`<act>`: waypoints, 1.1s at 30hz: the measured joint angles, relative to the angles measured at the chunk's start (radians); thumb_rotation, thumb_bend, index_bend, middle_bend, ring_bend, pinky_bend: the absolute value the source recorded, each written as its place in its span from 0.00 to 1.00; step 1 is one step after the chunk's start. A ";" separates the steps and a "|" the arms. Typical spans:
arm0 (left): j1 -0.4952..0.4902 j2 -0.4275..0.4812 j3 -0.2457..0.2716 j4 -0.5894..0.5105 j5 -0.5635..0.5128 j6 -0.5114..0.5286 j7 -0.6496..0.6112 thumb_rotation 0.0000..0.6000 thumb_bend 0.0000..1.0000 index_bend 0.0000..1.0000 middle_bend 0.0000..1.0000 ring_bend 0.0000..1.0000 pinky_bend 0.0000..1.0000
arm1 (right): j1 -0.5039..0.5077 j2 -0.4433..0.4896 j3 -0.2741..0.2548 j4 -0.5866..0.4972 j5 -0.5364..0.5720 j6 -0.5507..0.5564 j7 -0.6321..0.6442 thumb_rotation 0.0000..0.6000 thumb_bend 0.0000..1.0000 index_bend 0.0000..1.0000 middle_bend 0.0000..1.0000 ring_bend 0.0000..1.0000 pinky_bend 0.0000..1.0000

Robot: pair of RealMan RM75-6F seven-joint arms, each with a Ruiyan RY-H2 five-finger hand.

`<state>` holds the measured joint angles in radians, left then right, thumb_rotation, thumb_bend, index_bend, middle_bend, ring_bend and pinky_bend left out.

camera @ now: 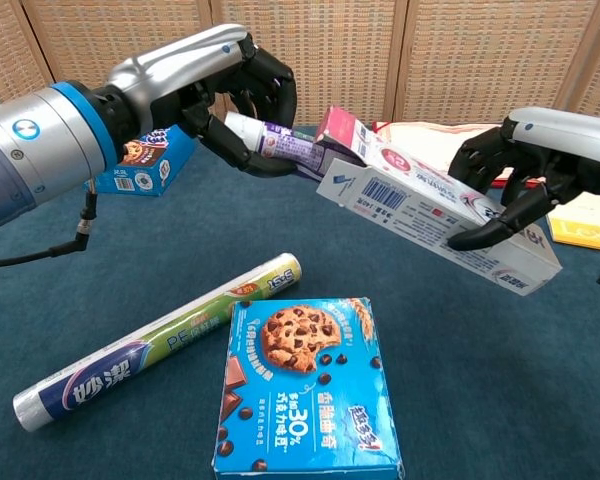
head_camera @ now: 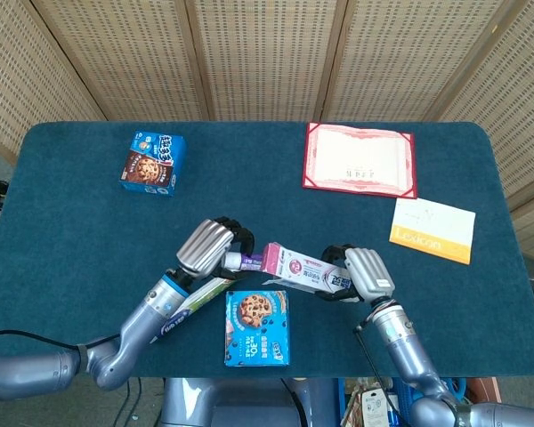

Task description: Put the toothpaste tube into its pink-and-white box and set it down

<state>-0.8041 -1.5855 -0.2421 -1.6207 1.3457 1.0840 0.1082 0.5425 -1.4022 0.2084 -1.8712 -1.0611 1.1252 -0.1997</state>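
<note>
The step in hand is the insertion itself: the tube [camera: 280, 142] is partly inside the box [camera: 435, 218], with a good stretch of it showing outside the open mouth.

On the left, the left hand [camera: 242, 95] grips the tube near its cap end, fingers wrapped over the top and thumb under it. Its forearm comes in from the lower left in the head view and reaches across above the foil roll [camera: 160, 342], which lies on the table [head_camera: 71, 196] below. The tube points rightward, roughly level, well above the cloth.

In the middle, the tube's far end disappears under the box's raised pink flap [camera: 338, 127]. How deep it sits inside cannot be told.

On the right, the right hand [camera: 510, 178] grasps the box toward its closed end, fingers curled over the upper face and thumb pressed on the side panel. The box is held in the air, tilted so that its open end is higher and faces the tube; its closed end dips toward the right. The cookie box [camera: 305, 385] lies on the table beneath the gap between the hands.

The next move probably calls for bringing the two hands closer along the tube's line, keeping tube and box on one axis so the tube does not snag the flap. The left hand will then have to let go before its fingers meet the mouth.
</note>
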 measured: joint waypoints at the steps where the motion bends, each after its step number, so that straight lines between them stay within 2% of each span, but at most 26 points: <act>1: -0.002 -0.005 -0.001 0.000 0.000 0.000 0.004 1.00 0.25 0.91 0.63 0.47 0.43 | 0.001 0.001 0.000 -0.001 -0.002 -0.001 0.002 1.00 0.09 0.59 0.50 0.39 0.48; 16: -0.017 -0.077 -0.011 0.024 0.000 0.032 0.037 1.00 0.25 0.91 0.61 0.46 0.43 | 0.026 0.017 0.025 -0.034 -0.015 -0.009 -0.002 1.00 0.09 0.59 0.50 0.39 0.48; 20: -0.019 -0.089 -0.012 0.034 0.006 0.040 0.042 1.00 0.25 0.87 0.50 0.36 0.36 | 0.030 0.021 0.028 -0.044 -0.011 -0.006 -0.006 1.00 0.09 0.59 0.50 0.39 0.48; 27: -0.019 -0.087 -0.005 0.042 0.018 0.045 0.054 1.00 0.25 0.58 0.17 0.10 0.12 | 0.034 0.027 0.030 -0.053 -0.007 -0.002 -0.005 1.00 0.09 0.59 0.50 0.39 0.48; 33: -0.018 -0.074 -0.004 0.034 0.019 0.043 0.062 1.00 0.25 0.49 0.08 0.03 0.06 | 0.035 0.031 0.033 -0.057 -0.002 0.000 0.001 1.00 0.09 0.59 0.50 0.39 0.48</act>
<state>-0.8222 -1.6597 -0.2457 -1.5862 1.3646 1.1266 0.1700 0.5774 -1.3714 0.2413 -1.9281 -1.0633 1.1249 -0.1988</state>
